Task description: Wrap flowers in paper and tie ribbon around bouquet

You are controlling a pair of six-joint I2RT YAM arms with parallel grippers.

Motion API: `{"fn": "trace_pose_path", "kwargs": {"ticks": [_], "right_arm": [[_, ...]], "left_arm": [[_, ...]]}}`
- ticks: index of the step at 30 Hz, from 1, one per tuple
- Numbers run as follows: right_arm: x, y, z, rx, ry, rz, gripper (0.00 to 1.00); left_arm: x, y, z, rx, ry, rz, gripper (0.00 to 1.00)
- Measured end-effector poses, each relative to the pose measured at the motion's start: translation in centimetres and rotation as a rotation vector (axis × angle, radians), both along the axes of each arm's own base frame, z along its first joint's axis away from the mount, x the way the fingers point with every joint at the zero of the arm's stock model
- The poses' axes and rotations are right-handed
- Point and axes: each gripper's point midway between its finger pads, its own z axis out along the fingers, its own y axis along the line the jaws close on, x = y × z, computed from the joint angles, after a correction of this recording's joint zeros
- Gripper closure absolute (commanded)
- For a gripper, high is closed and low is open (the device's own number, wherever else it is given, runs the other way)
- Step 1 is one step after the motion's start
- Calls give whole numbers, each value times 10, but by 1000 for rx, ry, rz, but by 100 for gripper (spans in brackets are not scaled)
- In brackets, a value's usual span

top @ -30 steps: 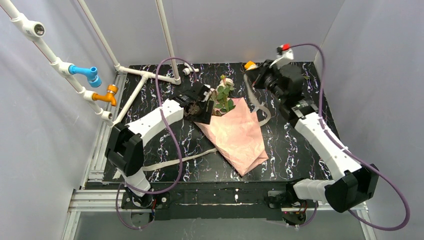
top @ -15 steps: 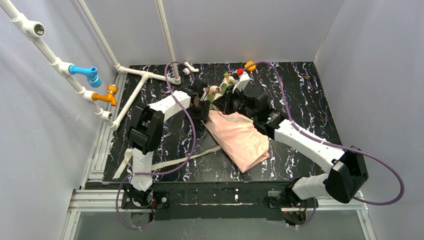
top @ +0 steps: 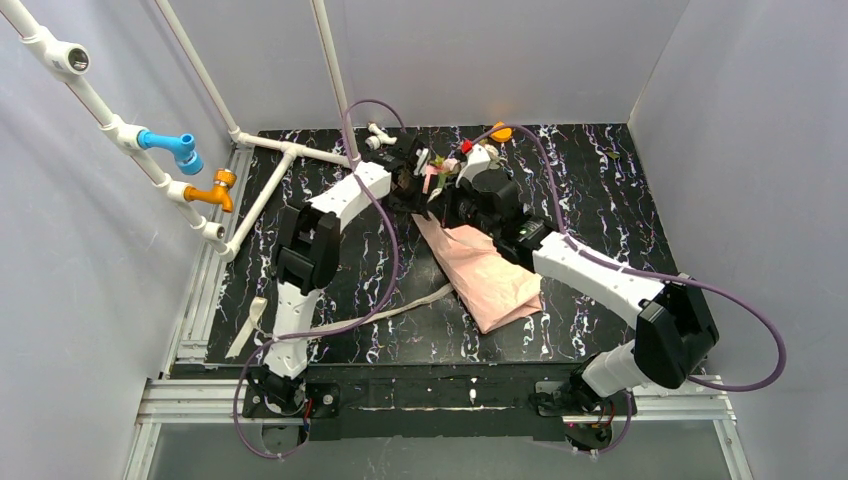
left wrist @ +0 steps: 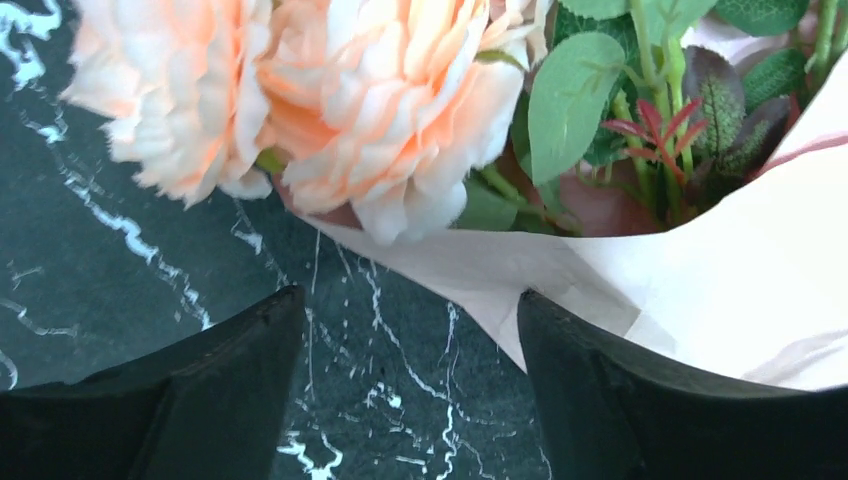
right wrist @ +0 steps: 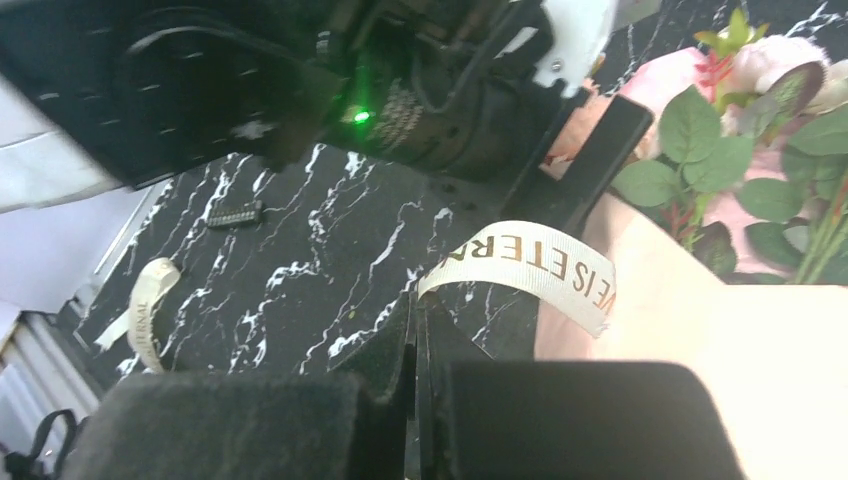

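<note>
Pink paper (top: 495, 280) is rolled into a cone, flat on the black marble table (top: 600, 180); that's our bouquet. Inside it are the flowers (left wrist: 380, 110), with peach-cream blooms and green leaves sticking out of the wide end. We can't see anything else in the cone.

Left gripper (left wrist: 408, 300) sits at the bouquet's wide end, just below the blooms. Its jaws are apart and grip nothing; bare table and the paper's rim show between them. Right gripper (right wrist: 415, 340) is beside the same wide end, pinched closed on the ribbon (right wrist: 530, 265), which arcs out of the jaws over the paper's edge. The ribbon's slack trails on the table to the bouquet's left.

Versus a second ago:
- The right arm was higher and a little further right. Now it lies across the wide end, next to the left gripper.
- The left arm has reached further in.
- The cone looks narrower and has shifted slightly.
</note>
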Motion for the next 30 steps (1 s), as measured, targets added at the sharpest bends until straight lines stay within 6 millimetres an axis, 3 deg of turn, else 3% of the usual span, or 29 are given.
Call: {"fn": "trace_pose_path", "kwargs": {"ticks": [2,5,8,12,14,16,19,21,25,30], "right_arm": [[5,-2,0,-33,-22,-10,99],[7,-4,1,-72,-57,3,99],[3,2,-4,-107,-69,73,99],[-5,24,-24,-156,-28,193,99],[-11,37,-45,-196,9,251,99],[-19,50,-69,-238,52,302,94],[-30,64,-111,-306,133,357,53],[-33,71,-132,-337,182,378,38],[-30,77,-155,-381,228,387,21],[-23,75,-145,-383,209,352,13]], "left_arm": [[-4,7,8,15,-15,4,13],[-28,31,30,57,-29,27,11],[-59,61,72,81,-85,79,9],[-95,98,120,67,-192,177,4],[-117,119,129,68,-213,239,3],[-135,137,127,72,-208,304,3],[-166,163,106,78,-162,443,2],[-190,179,89,84,-122,532,2],[-232,208,62,55,-74,735,2],[-264,243,44,-5,-56,1028,2]]}}
